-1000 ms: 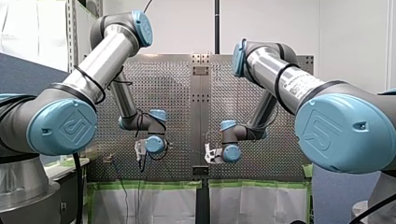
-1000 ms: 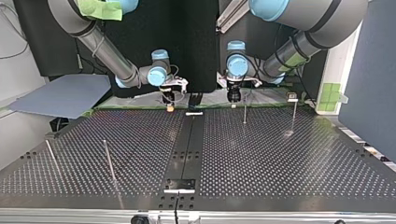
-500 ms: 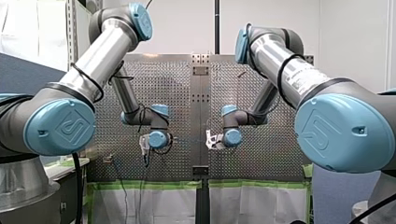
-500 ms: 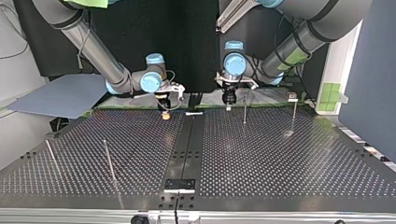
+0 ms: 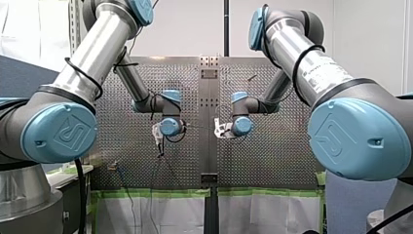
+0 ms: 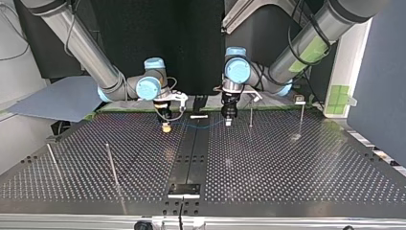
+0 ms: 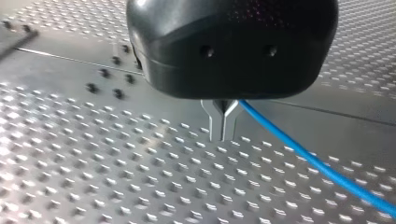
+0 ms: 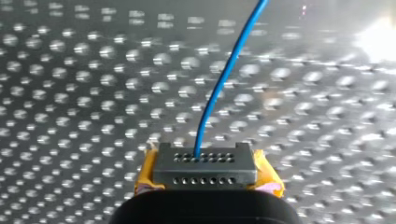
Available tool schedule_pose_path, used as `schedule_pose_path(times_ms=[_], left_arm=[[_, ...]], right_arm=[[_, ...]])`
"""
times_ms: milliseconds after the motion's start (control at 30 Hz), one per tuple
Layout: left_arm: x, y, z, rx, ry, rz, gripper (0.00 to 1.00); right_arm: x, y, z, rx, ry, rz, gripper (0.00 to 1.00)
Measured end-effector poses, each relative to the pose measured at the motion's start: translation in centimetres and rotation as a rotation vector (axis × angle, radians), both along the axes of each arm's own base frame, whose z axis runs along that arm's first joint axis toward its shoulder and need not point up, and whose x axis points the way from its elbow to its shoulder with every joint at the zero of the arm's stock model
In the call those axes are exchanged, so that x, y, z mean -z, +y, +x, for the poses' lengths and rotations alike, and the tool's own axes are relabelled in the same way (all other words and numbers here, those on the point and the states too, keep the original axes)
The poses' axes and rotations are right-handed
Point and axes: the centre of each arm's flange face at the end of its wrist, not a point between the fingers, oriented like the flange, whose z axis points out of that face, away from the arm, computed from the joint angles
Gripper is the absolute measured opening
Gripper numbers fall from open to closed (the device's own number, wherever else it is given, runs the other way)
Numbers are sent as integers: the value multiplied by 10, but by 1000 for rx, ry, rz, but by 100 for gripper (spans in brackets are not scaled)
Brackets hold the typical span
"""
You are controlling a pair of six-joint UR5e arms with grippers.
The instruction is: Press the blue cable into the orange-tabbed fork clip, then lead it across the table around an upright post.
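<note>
Left jaws: my left arm (image 6: 306, 43) is entering at the top view's right and is pointing its jaws down at the counter (image 6: 287, 163). In the left wrist view the two metal fingers (image 7: 215, 122) are standing pressed together, with only a thin slit showing between them.
Cable at the left jaws: the blue cable (image 7: 317, 164) is emerging from the root of those fingers, so the jaws are pinching it there. It is running off to one side, low over the counter.
Right jaws: my right arm (image 6: 81, 43) is entering at the top view's left. In the right wrist view the grey drilled fingertips (image 8: 219, 173) are sitting tight together, with yellow pads (image 8: 145, 173) bulging out at both sides.
Cable at the right jaws: the cable is rising out of the closed tips near their middle and is curving away ahead of them, so these jaws are clamping it too.
Span: in the top view the cable is hanging in a shallow sag between the two pairs of jaws, crossing the dark centre strip (image 6: 189, 153) just above the counter.
Posts: one thin upright post (image 6: 251, 114) is standing just beside the left jaws. A second post (image 6: 302, 119) is standing further toward the top view's right, and two more posts (image 6: 111, 164) are standing well apart at its left.
</note>
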Motion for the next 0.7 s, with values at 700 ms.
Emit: schedule_pose_path(times_ms=[700], left_arm=[[-95,-33,16,50,-105,-105,0]], right_arm=[[-124,10,-2,-3,-91,-116,0]])
